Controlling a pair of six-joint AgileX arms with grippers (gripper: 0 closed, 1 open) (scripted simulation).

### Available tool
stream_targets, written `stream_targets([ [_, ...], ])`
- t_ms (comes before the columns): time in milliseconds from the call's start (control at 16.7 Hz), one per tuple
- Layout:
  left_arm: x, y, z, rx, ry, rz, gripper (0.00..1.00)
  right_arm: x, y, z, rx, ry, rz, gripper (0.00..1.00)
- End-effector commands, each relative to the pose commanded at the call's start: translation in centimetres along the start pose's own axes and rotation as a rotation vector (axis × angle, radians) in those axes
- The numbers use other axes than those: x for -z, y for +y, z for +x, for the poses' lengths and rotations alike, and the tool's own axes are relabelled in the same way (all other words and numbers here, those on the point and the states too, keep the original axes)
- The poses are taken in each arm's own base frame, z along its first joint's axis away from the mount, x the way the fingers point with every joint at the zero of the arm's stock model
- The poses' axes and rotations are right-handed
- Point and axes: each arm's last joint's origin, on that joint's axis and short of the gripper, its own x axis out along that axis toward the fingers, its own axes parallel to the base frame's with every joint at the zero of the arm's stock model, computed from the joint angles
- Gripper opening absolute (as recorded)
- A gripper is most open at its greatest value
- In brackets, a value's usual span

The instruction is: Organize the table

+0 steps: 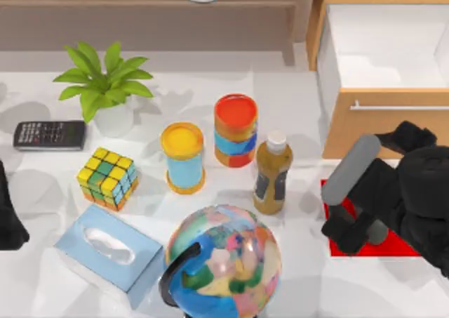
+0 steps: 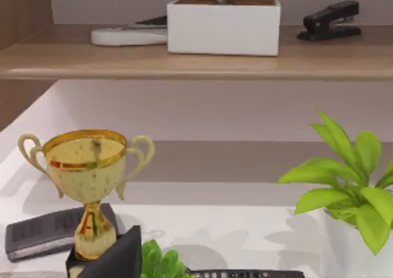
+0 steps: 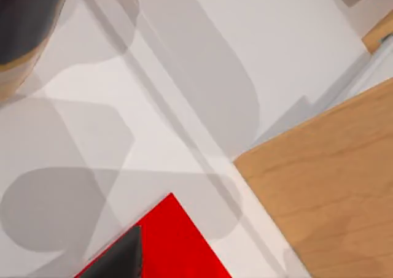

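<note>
White bench [image 1: 295, 100] across the frame, crowded. Nearest, at bottom centre: globe [image 1: 224, 262], blue tissue box [image 1: 109, 255]. At lower right, right arm over red mat [image 1: 335, 244], just beside wooden drawer cabinet [image 1: 372, 128]; fingers' state cannot be told. At left edge, left arm parked. Farther: Rubik's cube [image 1: 106, 178], bottle [image 1: 272, 176], two cans, calculator [image 1: 49, 135], plant [image 1: 102, 79].

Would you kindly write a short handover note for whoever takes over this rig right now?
Right gripper: over the red mat beside the open wooden drawer cabinet; fingers' state cannot be told.
Left arm: parked at the table's left edge.
On the table: globe, tissue box, puzzle cube, calculator, plant, two cans, bottle.
Done: nothing visibly stowed. Left: everything.
</note>
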Motion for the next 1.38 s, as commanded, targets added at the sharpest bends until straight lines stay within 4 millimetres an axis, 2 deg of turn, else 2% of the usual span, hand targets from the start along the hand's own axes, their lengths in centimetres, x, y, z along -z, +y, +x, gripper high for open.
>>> stream_targets([
  [300,0.0,0.0,0.0,0.000,0.000,0.000,1.00,2.3,-0.1,-0.7,0.249,-0.073,-0.339,1.00],
  [660,0.0,0.0,0.0,0.000,0.000,0.000,1.00,4.5,-1.9,-0.7,0.529,0.023,-0.612,1.00],
  [900,0.0,0.0,0.0,0.000,0.000,0.000,1.00,5.3,-2.7,-0.6,0.619,0.087,-0.688,1.00],
  [1380,0.0,0.0,0.0,0.000,0.000,0.000,1.00,5.3,-2.8,-0.3,0.623,0.091,-0.693,1.00],
])
